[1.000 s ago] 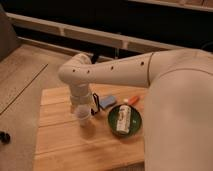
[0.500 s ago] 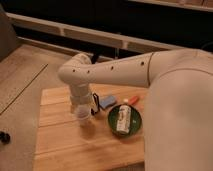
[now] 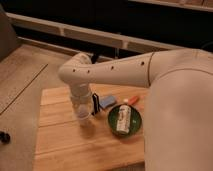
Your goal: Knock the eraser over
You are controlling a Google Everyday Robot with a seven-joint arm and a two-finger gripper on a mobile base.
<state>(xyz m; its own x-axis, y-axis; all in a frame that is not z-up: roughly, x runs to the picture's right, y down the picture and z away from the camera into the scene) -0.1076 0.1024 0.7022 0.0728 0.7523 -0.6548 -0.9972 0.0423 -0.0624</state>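
Note:
The eraser (image 3: pixel 95 104) is a thin black block with pale stripes, standing upright on the wooden table (image 3: pixel 60 145) between the white cup (image 3: pixel 84 116) and the flat light-blue block (image 3: pixel 107 102). My white arm reaches in from the right, bends at the elbow (image 3: pixel 75 75) and points down. The gripper (image 3: pixel 85 104) is at its lower end, just above the cup and right beside the eraser's left side. I cannot tell whether it touches the eraser.
A green bowl (image 3: pixel 114 126) with a white packet in it sits right of the cup. An orange-and-white marker (image 3: pixel 131 101) lies behind the bowl. The table's left edge borders the floor. A dark wall with a rail runs behind.

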